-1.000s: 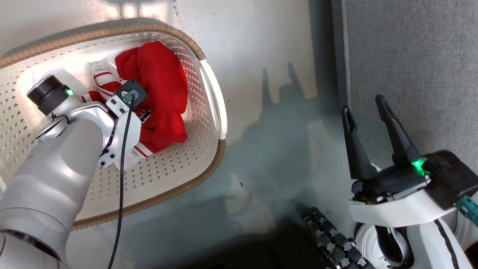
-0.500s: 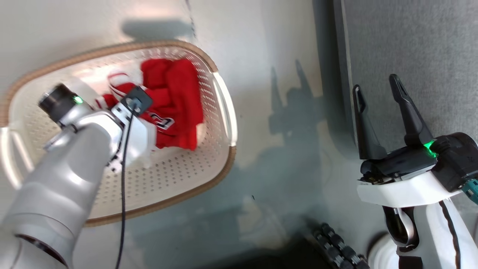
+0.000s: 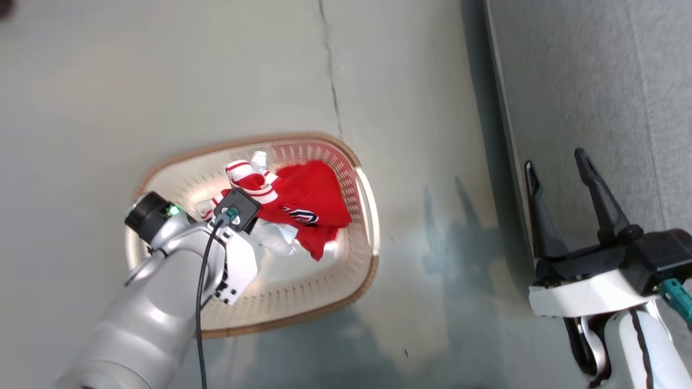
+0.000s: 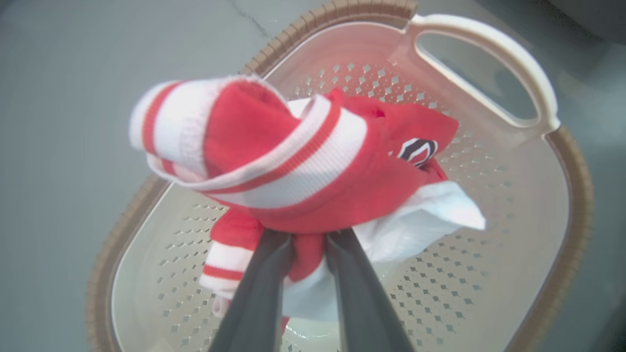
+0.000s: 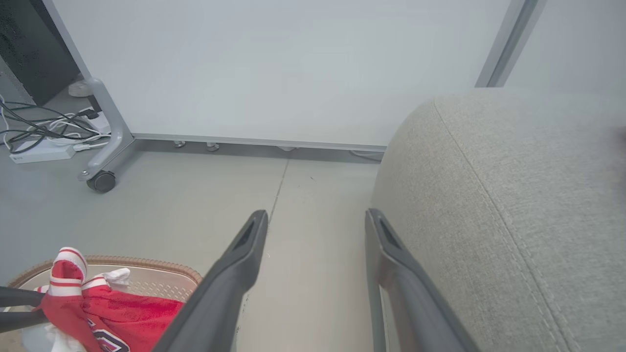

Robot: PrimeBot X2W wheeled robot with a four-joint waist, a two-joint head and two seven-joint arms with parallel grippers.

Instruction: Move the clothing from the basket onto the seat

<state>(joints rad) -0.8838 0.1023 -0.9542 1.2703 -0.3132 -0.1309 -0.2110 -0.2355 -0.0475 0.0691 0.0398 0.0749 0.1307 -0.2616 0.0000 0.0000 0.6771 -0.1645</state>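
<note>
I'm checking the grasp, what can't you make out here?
Left wrist view: left gripper's fingertips, buried in the red and white knit garment; the cream perforated plastic basket's floor beneath it.
Head view: those fingers, behind the wrist.
Right wrist view: the grey fabric seat, cut by the right edge.

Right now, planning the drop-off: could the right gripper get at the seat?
Probably yes: the right gripper, its fingers open and empty, hovers beside the grey seat, with nothing visible between them.
</note>
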